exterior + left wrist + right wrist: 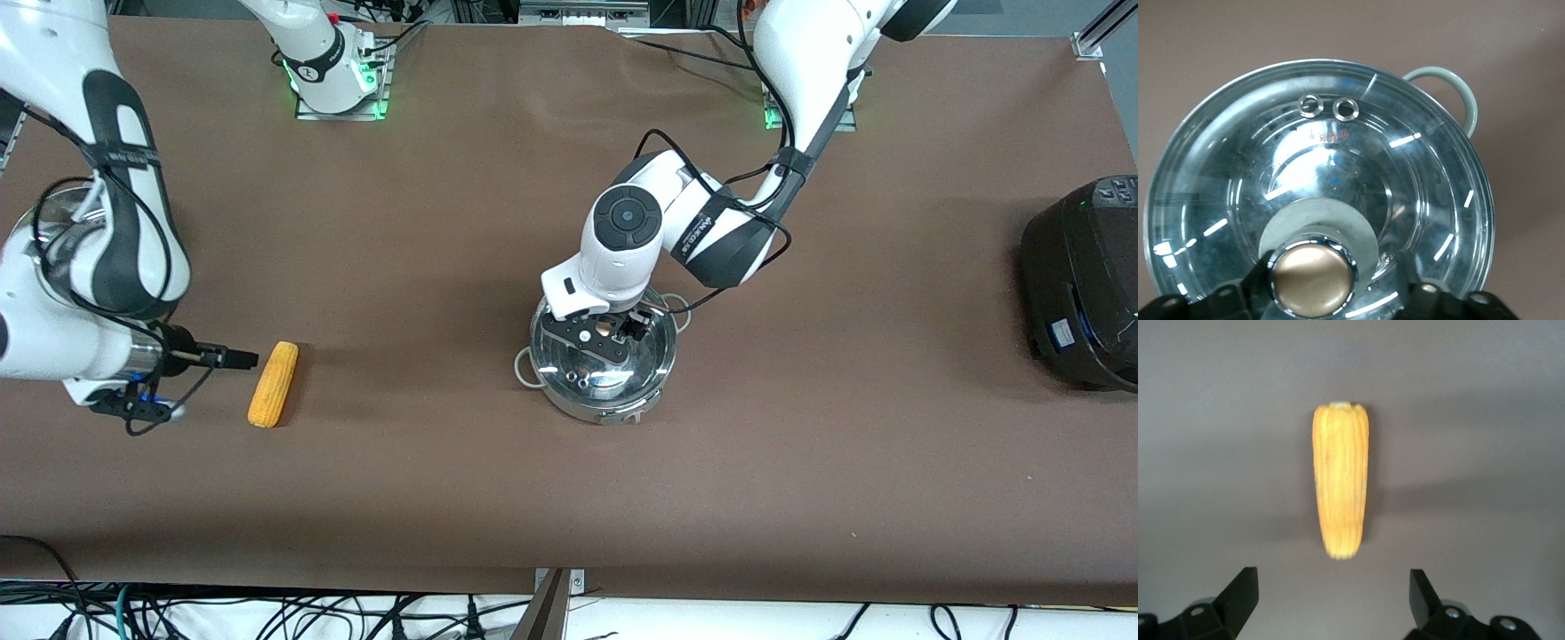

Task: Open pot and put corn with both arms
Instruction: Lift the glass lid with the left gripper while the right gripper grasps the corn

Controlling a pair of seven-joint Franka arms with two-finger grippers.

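The shiny steel pot (612, 411) stands mid-table with its glass lid (627, 372) on. My left gripper (608, 331) is low over the lid, open, its fingers either side of the tan-topped knob (1313, 279). One finger (1257, 288) is against the knob and the other (1419, 295) stands apart from it. The lid (1338, 153) and a loop handle (1459, 88) show in the left wrist view. The yellow corn (274, 384) lies on the table toward the right arm's end. My right gripper (236, 359) is open and empty beside it. In the right wrist view the corn (1340, 487) lies just ahead of the gripper (1331, 597).
A black round cooker (1085, 280) stands at the left arm's end of the table. A shiny steel vessel (40, 213) shows partly under the right arm. Brown table cover (569, 507) lies bare between the corn and the pot and toward the front camera.
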